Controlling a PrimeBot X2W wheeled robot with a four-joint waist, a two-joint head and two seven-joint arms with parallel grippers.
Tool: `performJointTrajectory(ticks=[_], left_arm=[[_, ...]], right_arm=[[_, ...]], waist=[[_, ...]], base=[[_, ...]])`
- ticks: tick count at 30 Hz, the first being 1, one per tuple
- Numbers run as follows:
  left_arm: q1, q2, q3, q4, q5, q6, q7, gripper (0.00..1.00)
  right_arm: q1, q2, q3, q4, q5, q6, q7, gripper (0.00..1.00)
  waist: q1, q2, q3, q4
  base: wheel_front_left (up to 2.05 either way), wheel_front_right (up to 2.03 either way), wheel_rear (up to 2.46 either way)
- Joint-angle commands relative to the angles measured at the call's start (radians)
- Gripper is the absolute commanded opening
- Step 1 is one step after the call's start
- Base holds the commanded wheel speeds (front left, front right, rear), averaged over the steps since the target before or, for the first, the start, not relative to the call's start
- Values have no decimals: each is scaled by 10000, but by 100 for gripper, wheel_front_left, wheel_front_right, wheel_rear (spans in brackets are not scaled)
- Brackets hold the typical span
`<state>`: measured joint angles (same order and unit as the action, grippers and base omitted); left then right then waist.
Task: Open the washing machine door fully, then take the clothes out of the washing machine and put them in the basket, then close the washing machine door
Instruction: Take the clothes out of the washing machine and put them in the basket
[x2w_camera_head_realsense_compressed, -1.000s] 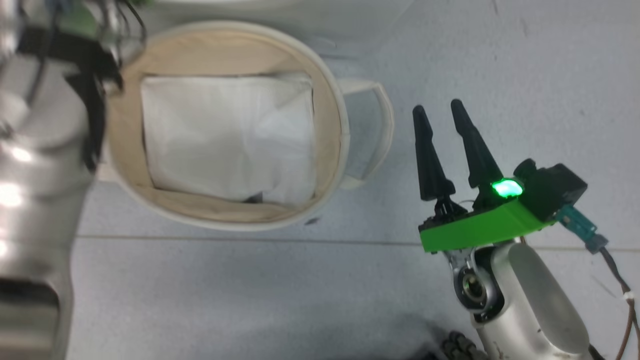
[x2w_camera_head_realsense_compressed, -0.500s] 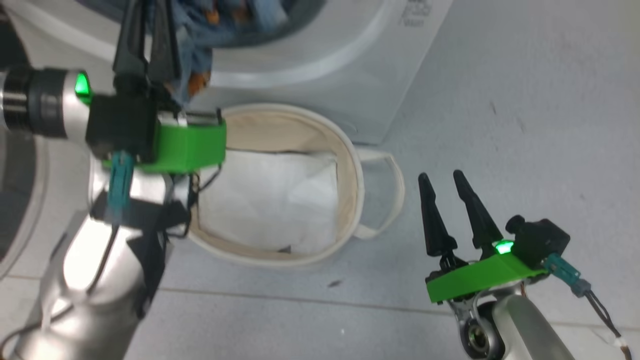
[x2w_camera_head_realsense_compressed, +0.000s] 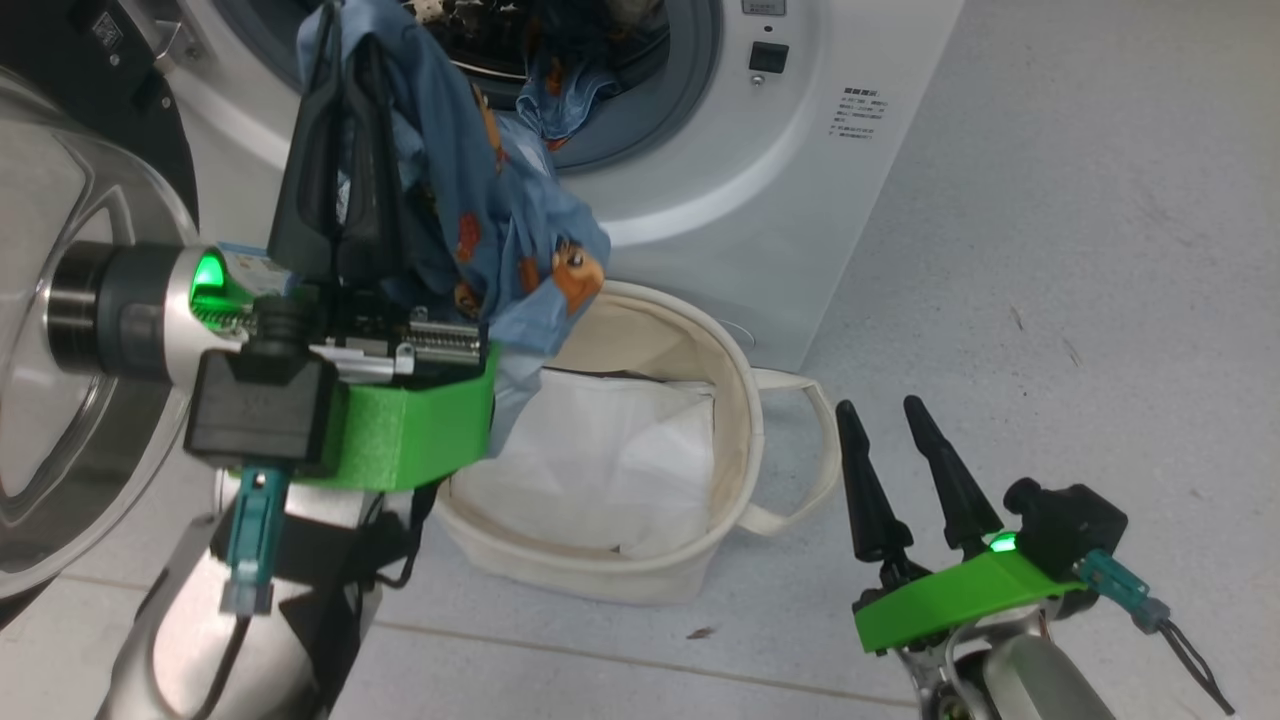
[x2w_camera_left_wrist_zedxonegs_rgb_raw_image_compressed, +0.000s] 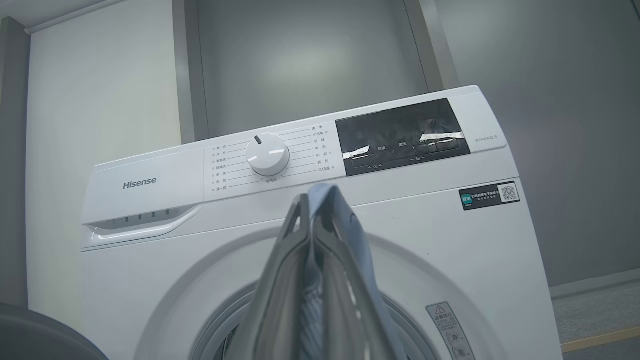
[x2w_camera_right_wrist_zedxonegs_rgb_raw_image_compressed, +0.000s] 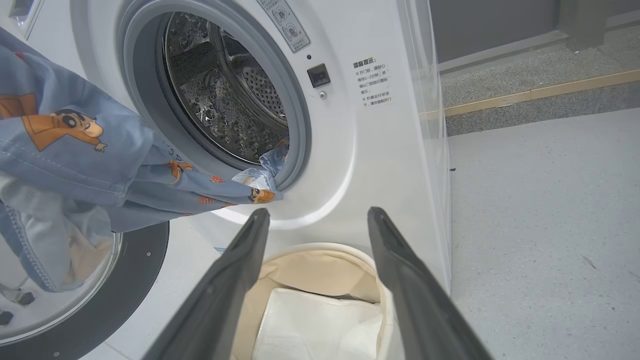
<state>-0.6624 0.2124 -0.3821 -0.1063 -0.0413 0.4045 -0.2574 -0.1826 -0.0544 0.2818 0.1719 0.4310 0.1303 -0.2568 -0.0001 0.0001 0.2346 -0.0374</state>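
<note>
My left gripper is shut on the clothes, a blue garment with orange cartoon faces, held up in front of the washing machine. The garment hangs over the basket, and its tail still trails from the drum mouth. In the left wrist view the cloth is pinched between the fingers. The washing machine door stands swung open at the left. My right gripper is open and empty, low on the right beside the basket, and points at the basket rim.
A plain white folded sheet lies in the bottom of the basket. The door's black rim sits low at the left, close to my left arm. Grey floor stretches to the right of the machine.
The head camera has tilted up, bringing the machine and its open door into view. My left gripper stays shut on the clothes, and the right gripper stays open.
</note>
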Motion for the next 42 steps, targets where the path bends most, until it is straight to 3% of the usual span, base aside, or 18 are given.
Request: performJointTrajectory(ticks=[1,10,13,27,42], left_arm=[[-112,162,365,-373,-9,54,-43,0],[111,15,147,-1593,281,-9,-43,0],[358,-63,-53,-1320,238,-70,-43,0],[725,-435,-457,1589,-31,-592,-43,0],[562,-941,-693,5233,-98,-1548,-43,0]], right_arm=[[57,41,248,-261,-111,4,-49,100],[118,41,319,-229,-113,4,-49,100],[131,41,315,-202,-135,4,-49,100],[-334,41,199,-427,-151,4,-49,100],[-888,41,67,-733,-146,4,-49,100]], waist=[[1,-1,-24,19],[1,-1,-54,13],[1,-1,-42,53],[1,-1,958,-122],[1,-1,2181,-525]], base=[[0,0,0],[0,0,0],[0,0,0],[0,0,0],[0,0,0]])
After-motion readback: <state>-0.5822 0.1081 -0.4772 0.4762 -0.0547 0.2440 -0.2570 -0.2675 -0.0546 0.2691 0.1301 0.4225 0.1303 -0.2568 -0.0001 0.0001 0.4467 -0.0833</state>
